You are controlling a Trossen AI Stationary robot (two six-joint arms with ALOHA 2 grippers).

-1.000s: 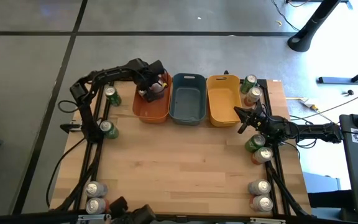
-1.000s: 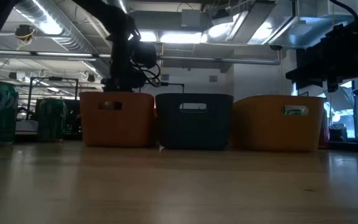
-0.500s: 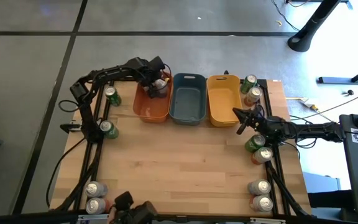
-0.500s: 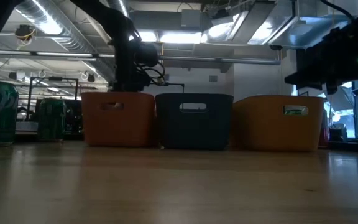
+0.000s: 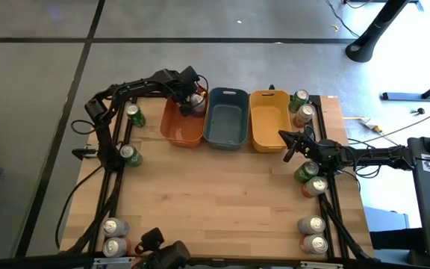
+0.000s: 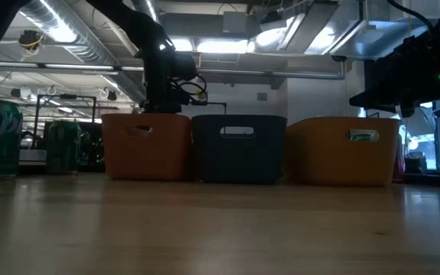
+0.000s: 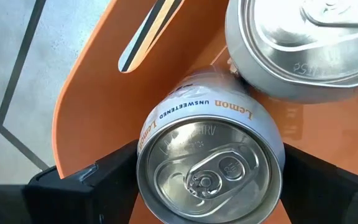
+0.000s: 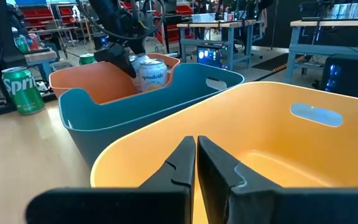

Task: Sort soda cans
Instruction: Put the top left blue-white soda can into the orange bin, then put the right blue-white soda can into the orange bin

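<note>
My left gripper [image 5: 192, 99] is over the far left part of the orange bin [image 5: 179, 131] and is shut on a silver-white soda can [image 7: 210, 162] labelled "Lemon". A second silver can [image 7: 303, 43] lies in the same bin, right beside the held one. From the right wrist view, the held can [image 8: 148, 71] shows above the bin's rim. My right gripper [image 5: 284, 138] waits shut at the near right corner of the yellow bin [image 5: 267, 123]. My left gripper pinches the can between its two fingers, one on each side of the body just below the top rim [image 7: 143, 168]. The fingers [image 7: 114, 177] come from above, slanting steeply down. The can stands nearly upright with its top up. Its base is hidden, so whether it rests on the bin floor does not show.
A grey-blue bin [image 5: 226, 123] stands between the orange and yellow ones. Green cans [image 5: 133, 113] [image 5: 129, 155] stand at the left edge and two cans [image 5: 113, 228] at the near left. Several more [image 5: 303, 114] [image 5: 313, 224] line the right edge. The table's middle [image 5: 222, 194] is bare wood.
My left gripper has carried the can a little toward the far right corner of the orange bin and has tipped and rolled at the wrist, keeping its hold. My right arm has kept still.
</note>
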